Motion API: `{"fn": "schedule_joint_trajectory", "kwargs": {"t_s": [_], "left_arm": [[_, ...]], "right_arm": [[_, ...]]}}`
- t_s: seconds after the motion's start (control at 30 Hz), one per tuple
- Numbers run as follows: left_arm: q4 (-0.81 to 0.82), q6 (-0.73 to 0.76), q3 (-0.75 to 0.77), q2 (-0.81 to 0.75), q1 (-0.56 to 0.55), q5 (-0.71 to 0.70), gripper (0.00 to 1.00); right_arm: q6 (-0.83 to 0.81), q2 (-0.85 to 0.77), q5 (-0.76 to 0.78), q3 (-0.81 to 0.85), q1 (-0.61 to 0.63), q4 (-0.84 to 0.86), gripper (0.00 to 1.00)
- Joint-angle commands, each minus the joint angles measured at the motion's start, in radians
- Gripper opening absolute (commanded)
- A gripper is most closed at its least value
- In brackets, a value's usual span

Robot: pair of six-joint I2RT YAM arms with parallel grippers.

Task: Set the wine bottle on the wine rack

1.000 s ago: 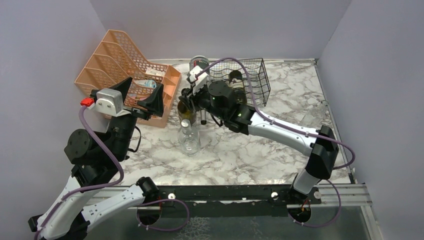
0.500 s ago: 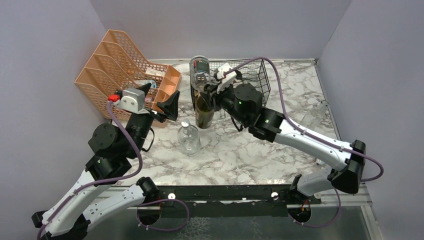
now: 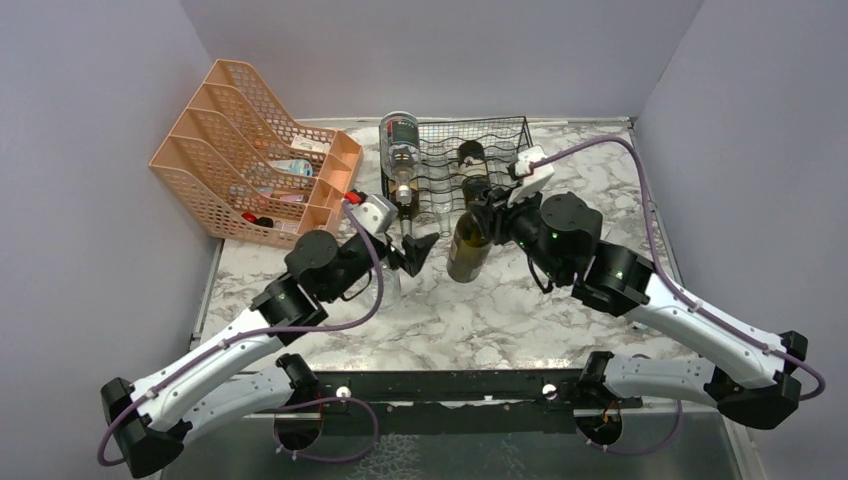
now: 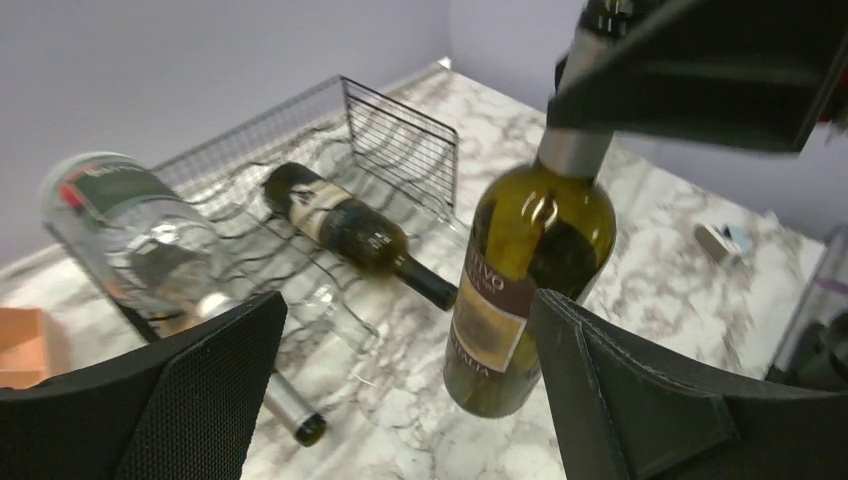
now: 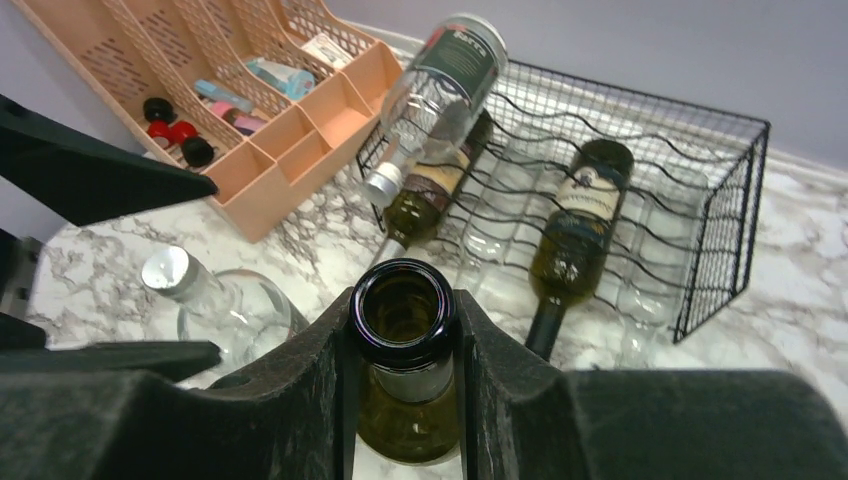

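Swung the right arm (image 3: 650, 295) far out to the right over the last second, elbow now low near the right edge of the marble table (image 3: 560, 320). Stretched the left arm (image 3: 230, 345) forward and rightward too, from a raised fold beside the peach file organizer (image 3: 240, 130) down to a long reach toward mid-table.

Carried the wine bottle (image 3: 468, 245) along with that swing: a second ago off the organizer's near right corner, half a second ago in front of the rack's left end, now hung slightly tilted just near of the wine rack (image 3: 500, 135), about level with its middle. Puts the carry close to finished. Leaves the real work undone, though: not yet tipped flat, not yet laid on the wires.

Clamps the bottle's neck in the right gripper (image 5: 402, 345), one finger either side just under the open mouth. Keeps the left gripper (image 4: 405, 300) spread wide on nothing, aimed at the bottle's lower body, probably to steady it while tipping.

Shows no shift in the rack or its load: clear bottle (image 3: 400, 140) lying across the far left top, dark bottle (image 5: 580, 220) further right on the lower tier. Hides most of the standing clear bottle (image 5: 215, 305) behind the left arm in the overhead view; a second ago stood in plain sight.
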Motion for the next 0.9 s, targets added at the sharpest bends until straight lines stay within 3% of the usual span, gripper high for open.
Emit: {"fn": "schedule_joint_trajectory", "kwargs": {"t_s": [0.0, 0.23, 0.43, 0.87], "left_arm": [[0.227, -0.012, -0.106, 0.048, -0.002, 0.256, 0.99], [0.406, -0.013, -0.198, 0.201, -0.004, 0.428, 0.99], [0.54, -0.045, -0.23, 0.306, -0.012, 0.48, 0.99], [0.657, -0.075, -0.191, 0.458, -0.025, 0.69, 0.99]], "right_arm": [[0.102, -0.092, 0.073, 0.0, 0.003, -0.078, 0.01], [0.151, -0.159, 0.037, 0.001, 0.004, -0.132, 0.01], [0.151, -0.196, -0.028, 0.018, 0.004, -0.122, 0.01], [0.124, -0.228, -0.213, 0.049, 0.004, -0.021, 0.01]]}}
